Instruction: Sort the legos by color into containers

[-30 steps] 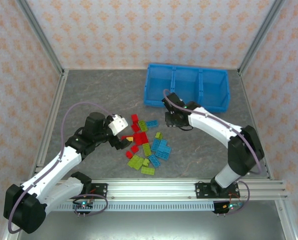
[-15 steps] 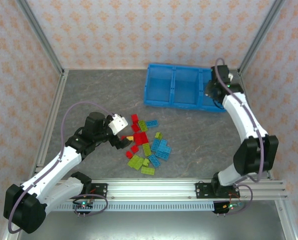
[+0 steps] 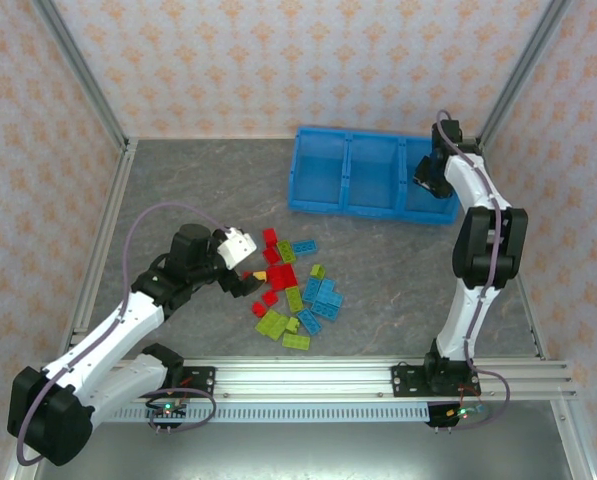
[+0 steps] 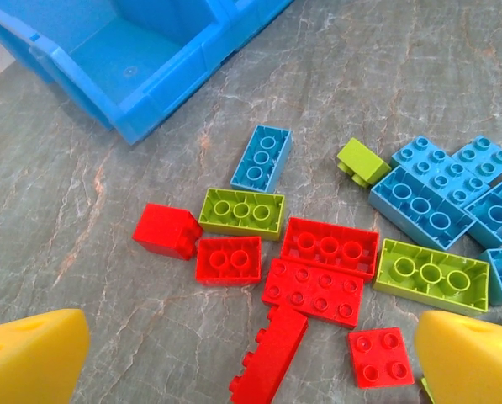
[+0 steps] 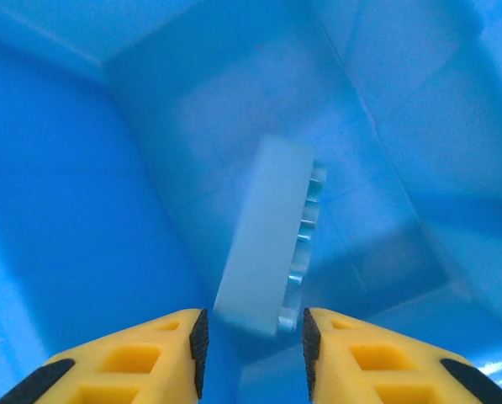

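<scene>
Your right gripper [image 5: 255, 328] hangs over the rightmost compartment [image 3: 428, 208] of the blue bin [image 3: 343, 208], at the far right of the table. From its wrist camera you look straight down into blue walls. A light blue brick [image 5: 263, 236] stands on edge and tilted there, studs facing right, its outline blurred. The brick's near end sits right at the gap between the two yellow fingertips [image 5: 175, 337]. The jaws stand only a little apart, with a thin strip of bin blue on either side of the brick. They look to be loose around it rather than clamped on it, and you cannot tell whether the brick touches the compartment floor. Your left gripper [image 4: 251, 362] has its jaws spread wide and grips nothing. It hovers high by the pile of legos [image 3: 293, 290] lying on the grey table [image 3: 178, 180], near the middle and well short of the bin. Between its fingertips, in the left wrist view, lie several red bricks: a long one [image 4: 272, 353] on its side, a flat wide one [image 4: 314, 290] and a small square one [image 4: 381, 358]. Lime green bricks [image 4: 242, 210] and light blue ones [image 4: 419, 202] lie just beyond and to the right of the red ones. The bin's other two compartments look bare in the overhead view.
</scene>
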Available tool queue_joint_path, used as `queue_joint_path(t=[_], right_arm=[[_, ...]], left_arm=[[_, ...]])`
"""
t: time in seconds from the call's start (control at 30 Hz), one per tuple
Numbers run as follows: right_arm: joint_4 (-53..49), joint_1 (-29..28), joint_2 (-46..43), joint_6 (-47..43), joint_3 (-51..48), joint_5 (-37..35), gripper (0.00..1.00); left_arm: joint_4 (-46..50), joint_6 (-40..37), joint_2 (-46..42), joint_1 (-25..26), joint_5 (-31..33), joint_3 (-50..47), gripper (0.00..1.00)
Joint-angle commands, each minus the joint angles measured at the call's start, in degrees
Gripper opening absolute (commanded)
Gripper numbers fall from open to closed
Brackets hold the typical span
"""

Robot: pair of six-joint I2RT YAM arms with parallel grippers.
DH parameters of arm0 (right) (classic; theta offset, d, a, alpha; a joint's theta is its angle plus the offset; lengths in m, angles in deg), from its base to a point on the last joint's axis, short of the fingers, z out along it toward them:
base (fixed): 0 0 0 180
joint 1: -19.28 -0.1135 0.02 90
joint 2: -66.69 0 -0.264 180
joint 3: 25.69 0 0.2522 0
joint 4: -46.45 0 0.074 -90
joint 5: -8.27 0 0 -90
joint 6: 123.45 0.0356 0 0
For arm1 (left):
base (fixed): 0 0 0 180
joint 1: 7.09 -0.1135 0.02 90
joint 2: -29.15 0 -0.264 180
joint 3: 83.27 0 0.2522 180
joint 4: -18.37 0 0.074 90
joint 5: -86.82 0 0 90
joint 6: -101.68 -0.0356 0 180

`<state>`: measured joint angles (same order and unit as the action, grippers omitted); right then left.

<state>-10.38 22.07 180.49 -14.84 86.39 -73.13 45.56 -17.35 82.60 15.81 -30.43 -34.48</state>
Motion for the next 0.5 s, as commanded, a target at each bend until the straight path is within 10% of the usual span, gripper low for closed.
queue_joint_path(t=[0.0,0.23,0.47], right_arm=[[-2.88,0.20,-6.33,0.35,0.33,0.44,0.38],[-5.36,0.19,-21.44,1.07,-8.95,9.94,0.41],[-9.65,-6.67,-37.85,5.60,-18.47,20.21,0.49]], left_arm=[[-1.15,-0.32,1.40,0.26,2.15,0.66,1.00],[-1.61,12.87,6.03,0.26,10.57,4.42,1.00],[15.54,49.19,17.72,0.39,25.89,21.89,0.88]])
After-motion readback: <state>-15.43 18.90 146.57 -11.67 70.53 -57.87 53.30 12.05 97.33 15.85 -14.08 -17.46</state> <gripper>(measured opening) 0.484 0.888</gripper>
